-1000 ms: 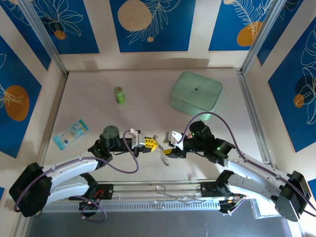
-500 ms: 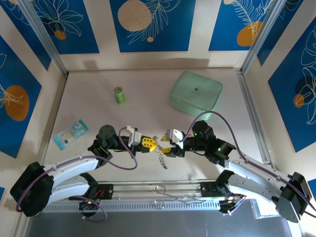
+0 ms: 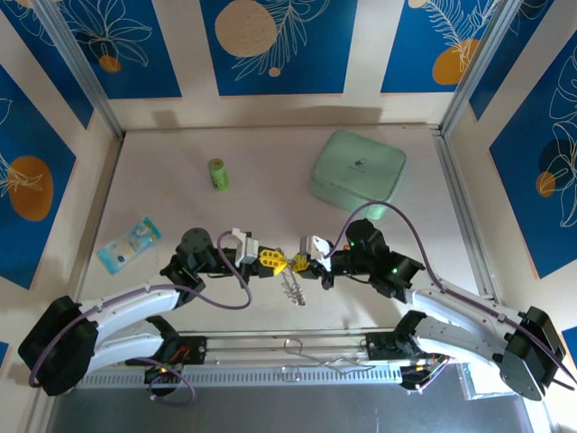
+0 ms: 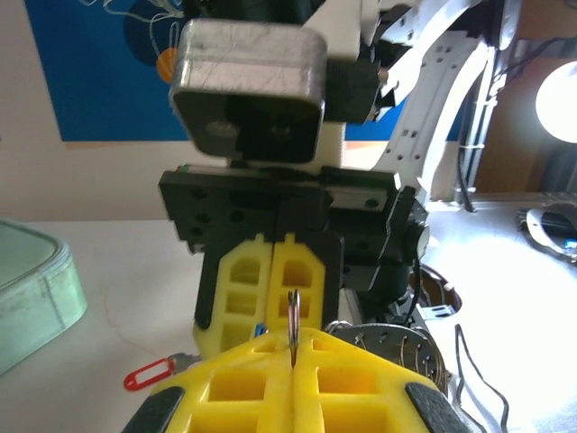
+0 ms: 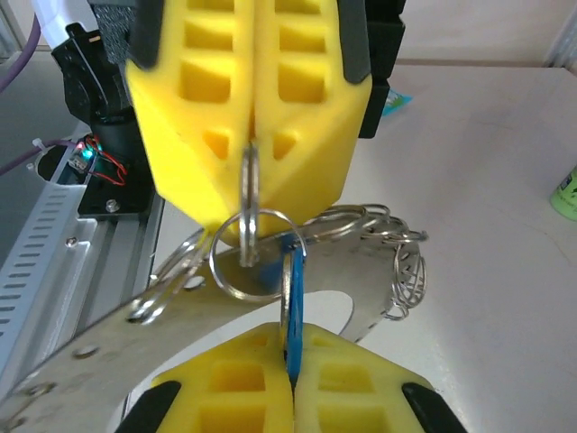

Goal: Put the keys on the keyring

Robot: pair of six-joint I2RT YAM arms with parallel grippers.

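One silvery key with blue plastic tag [image 5: 287,298] pinched edge-on in closed right gripper [image 5: 290,347], tip at small loop of large spiky metal keyring [image 5: 383,244]. Keyring's thin wire clamped in closed left gripper [image 5: 251,176], cluster hanging below. Second key with red tag [image 4: 149,373] hanging with the cluster.

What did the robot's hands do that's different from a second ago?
The right end effector slid a little left toward the other one and closed on the blue-tagged key. The left end effector stayed shut on the keyring, which hangs between them. The green cylinder and the green case didn't move.
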